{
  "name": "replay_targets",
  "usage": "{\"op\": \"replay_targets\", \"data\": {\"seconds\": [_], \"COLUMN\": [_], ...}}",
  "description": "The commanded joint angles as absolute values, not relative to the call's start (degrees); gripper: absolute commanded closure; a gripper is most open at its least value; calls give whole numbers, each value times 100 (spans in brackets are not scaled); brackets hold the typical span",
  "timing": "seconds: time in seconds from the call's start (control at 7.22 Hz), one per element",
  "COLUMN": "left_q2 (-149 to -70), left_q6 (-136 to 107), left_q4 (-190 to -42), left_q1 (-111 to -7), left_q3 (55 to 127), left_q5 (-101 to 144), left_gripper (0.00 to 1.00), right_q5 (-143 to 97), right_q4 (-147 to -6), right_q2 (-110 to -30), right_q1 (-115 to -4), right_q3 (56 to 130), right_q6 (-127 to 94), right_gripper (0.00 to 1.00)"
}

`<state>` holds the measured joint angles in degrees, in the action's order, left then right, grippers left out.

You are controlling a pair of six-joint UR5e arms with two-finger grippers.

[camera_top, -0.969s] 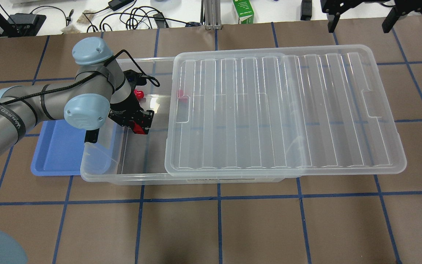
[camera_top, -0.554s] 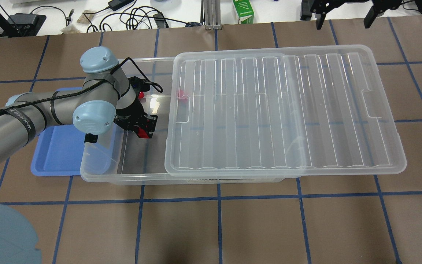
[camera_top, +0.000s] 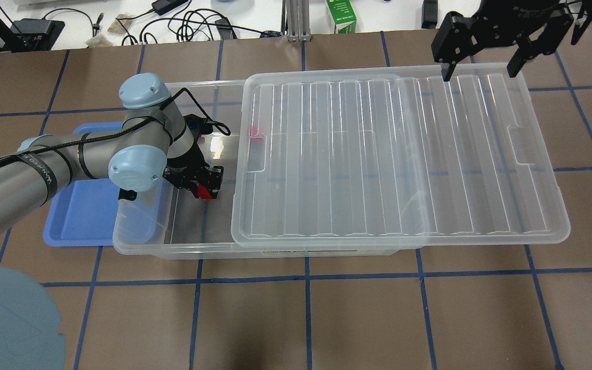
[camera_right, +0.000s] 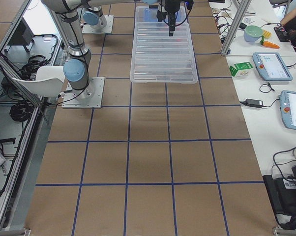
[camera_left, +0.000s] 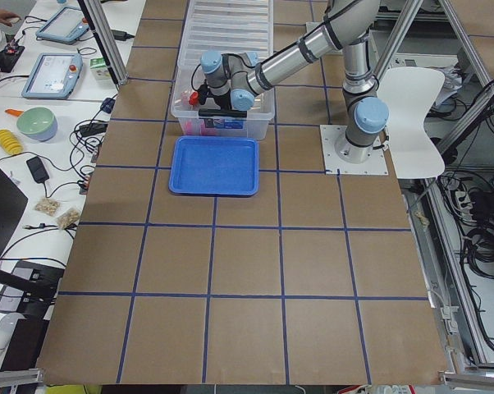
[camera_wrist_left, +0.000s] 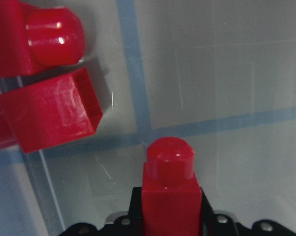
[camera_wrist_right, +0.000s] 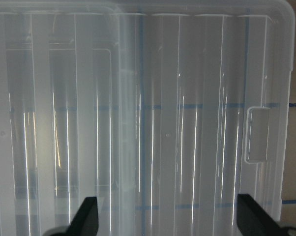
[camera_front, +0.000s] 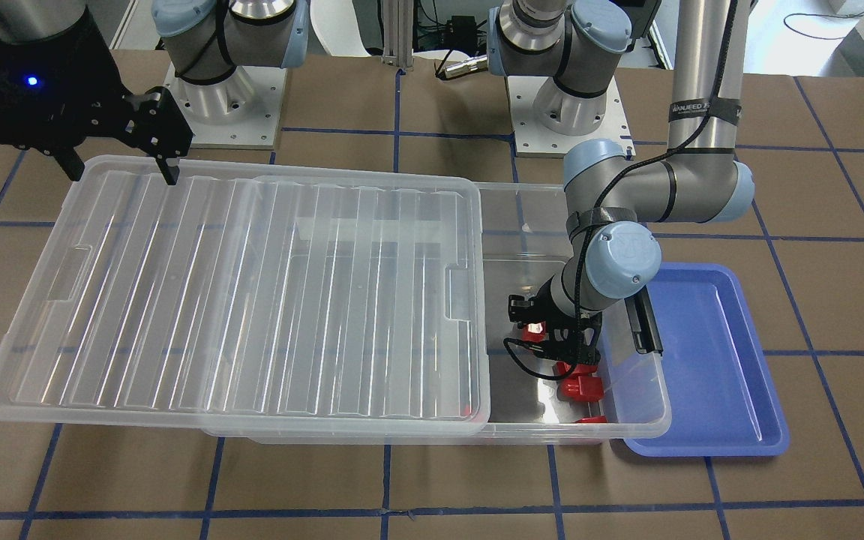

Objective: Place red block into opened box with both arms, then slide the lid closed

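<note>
Overhead exterior, bench [camera_top: 327, 318]: brown, taped in a blue grid.
lid [camera_top: 399, 154]: lies on the box [camera_top: 172, 241], shifted toward the robot's right; the box's left end is uncovered.
blue tray [camera_top: 82, 216]: just beside the box's open end.
right gripper [camera_top: 478, 72]: spread, over the lid's far edge.
left gripper [camera_top: 204, 187]: inside the box's open end, pinching the red block [camera_wrist_left: 168, 191].
other red blocks [camera_wrist_left: 47, 115]: on the box floor nearby.

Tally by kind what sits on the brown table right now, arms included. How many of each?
Clear box: 1
Clear lid: 1
Blue tray: 1
Red blocks: 4 (one held, two loose in the box, one dim under the lid)
Robot arms: 2 (left arm, right arm)
Total: 9
</note>
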<state>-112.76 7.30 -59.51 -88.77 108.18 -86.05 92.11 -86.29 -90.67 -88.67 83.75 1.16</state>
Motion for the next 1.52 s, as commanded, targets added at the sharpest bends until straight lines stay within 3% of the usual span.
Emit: {"op": "replay_targets", "data": {"seconds": [0.0, 0.42, 0.97, 1.38], "left_q2": [-11250, -10821, -10127, -9442], "left_q6": [554, 554, 554, 598], "left_q4": [-5950, -6421, -8626, -9044], "left_q1": [-8886, -8868, -8850, -8842], "left_q3": [10819, 10444, 8994, 8886], "left_q5": [-8604, -8710, -9050, -9131], "left_gripper": [0, 0, 0, 0], "right_q5": [9246, 9246, 9220, 9176], "right_q4": [-9296, -9255, -9281, -9220], "right_q2": [-9667, -9633, -9590, -9571], "right_q1": [-8833, -8842, -8842, -8798], "right_q3": [9384, 9395, 9430, 9266], "right_q6": [158, 132, 115, 132], "right_gripper": [0, 0, 0, 0]}}
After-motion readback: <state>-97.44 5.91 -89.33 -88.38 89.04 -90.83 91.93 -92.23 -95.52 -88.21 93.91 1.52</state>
